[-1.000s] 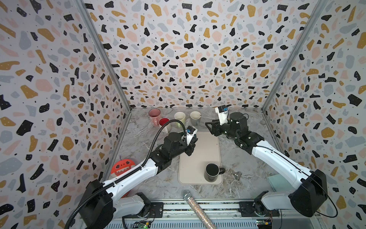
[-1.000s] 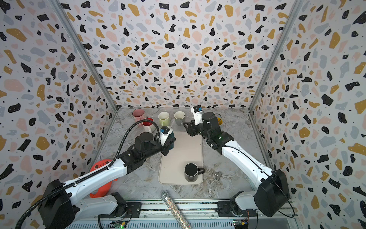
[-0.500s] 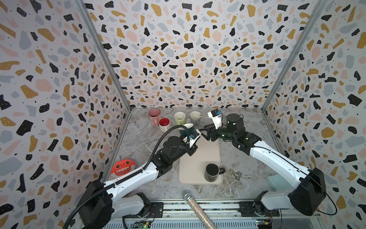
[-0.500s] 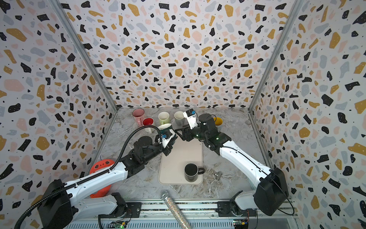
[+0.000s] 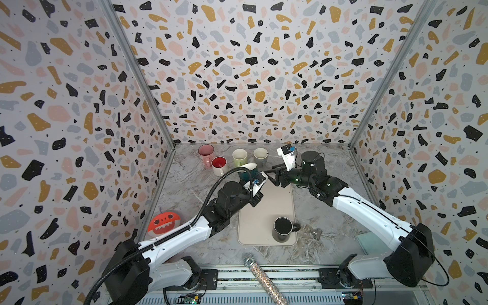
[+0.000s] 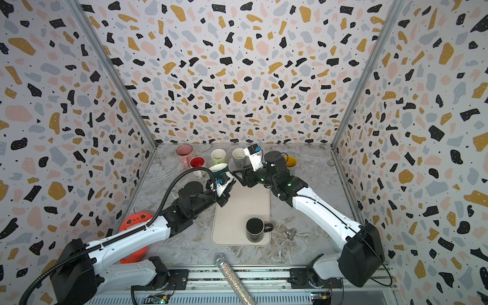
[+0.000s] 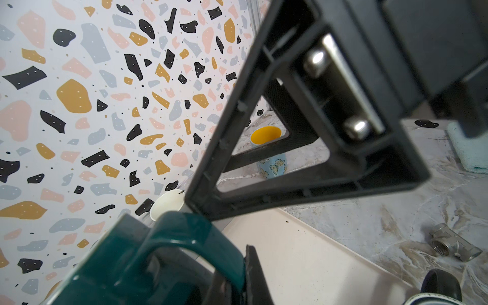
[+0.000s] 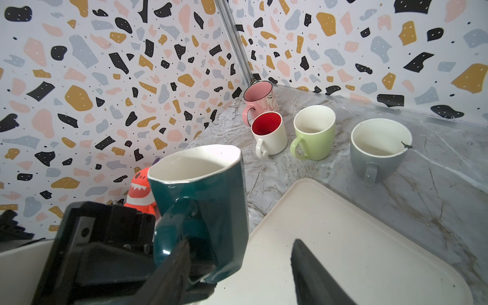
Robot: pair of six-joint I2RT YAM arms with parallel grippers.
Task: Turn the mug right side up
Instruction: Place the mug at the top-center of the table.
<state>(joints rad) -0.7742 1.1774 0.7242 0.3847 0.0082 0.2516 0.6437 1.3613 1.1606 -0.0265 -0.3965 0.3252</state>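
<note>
Teal mug (image 5: pixel 248 170) sits rim up, slightly tilted, at the 11 o'clock corner of the beige tray (image 5: pixel 266 216). Left gripper (image 5: pixel 257 182) is pinched tight on the mug's handle, its arm lying toward 7 o'clock. Can't tell if the mug base touches the tray. Right gripper (image 5: pixel 270 174) is at the mug's 3 o'clock, jaws well apart, gripping nothing. In the right wrist view one finger (image 8: pixel 174 266) overlaps the mug's lower edge, contact unclear. Black mug (image 5: pixel 282 229) stands upright at the tray's 5 o'clock corner. Pink mug (image 5: pixel 206 154), red-lined mug (image 5: pixel 219 165), green mug (image 5: pixel 239 157) and grey mug (image 5: pixel 260 155) are lined up at the table's 12 o'clock, rims up.
</note>
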